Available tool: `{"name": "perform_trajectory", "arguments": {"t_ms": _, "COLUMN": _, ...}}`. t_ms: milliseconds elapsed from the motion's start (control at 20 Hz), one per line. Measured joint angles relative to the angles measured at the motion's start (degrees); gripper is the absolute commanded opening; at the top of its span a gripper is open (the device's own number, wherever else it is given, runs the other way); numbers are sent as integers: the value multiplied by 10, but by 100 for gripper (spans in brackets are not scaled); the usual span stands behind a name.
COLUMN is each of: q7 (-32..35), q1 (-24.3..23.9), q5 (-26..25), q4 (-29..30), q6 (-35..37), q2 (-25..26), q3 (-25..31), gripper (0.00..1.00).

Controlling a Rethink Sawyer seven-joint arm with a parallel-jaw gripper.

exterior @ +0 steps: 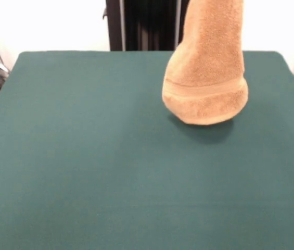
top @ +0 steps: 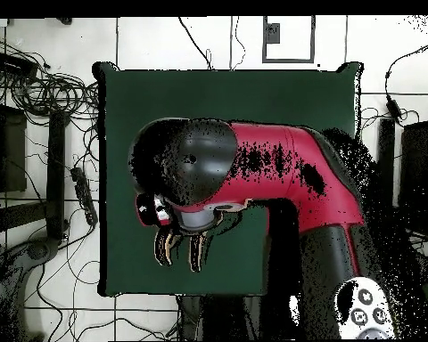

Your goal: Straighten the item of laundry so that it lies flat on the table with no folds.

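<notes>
The fingers cannot be made out in either view: from the front they lie above the picture's top edge, and from overhead the arm's wrist covers them, so whether they are spread or pinching cannot be told. Just below the wrist in the overhead view, two slim orange slivers edged in black (top: 182, 248) peek out at about 6 o'clock of the round black head; what they are cannot be told for sure.

In the front view the towel (exterior: 206, 67) hangs lifted, running up out of the top edge at about 1 o'clock of the picture. It is bunched into a narrow column above and widens toward its lower end, where the woven border band (exterior: 205, 89) wraps across it. The rounded bottom edge sits right over a dark shadow on the green tabletop (exterior: 84, 172); whether it touches the cloth cannot be told.

From overhead, the red and black arm (top: 289, 174) reaches across the tabletop from the 4 o'clock side, its black head over the left-centre area, hiding the towel.
</notes>
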Motion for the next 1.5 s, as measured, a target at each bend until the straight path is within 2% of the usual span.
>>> {"name": "perform_trajectory", "arguments": {"t_ms": 500, "q7": 0, "q1": -27, "q5": -2, "q4": -38, "q6": 70, "q2": 59, "q3": 23, "gripper": 0}}
{"name": "perform_trajectory", "arguments": {"t_ms": 950, "q7": -6, "q1": -98, "q5": -45, "q4": -83, "q6": 147, "q2": 126, "q3": 76, "gripper": 0}}
{"name": "perform_trajectory", "arguments": {"t_ms": 1200, "q7": -47, "q1": -138, "q5": -89, "q4": -122, "q6": 194, "q2": 184, "q3": 117, "gripper": 0}}
{"name": "perform_trajectory", "arguments": {"t_ms": 1500, "q7": -108, "q1": -160, "q5": -118, "q4": -154, "q6": 233, "q2": 236, "q3": 151, "gripper": 0}}
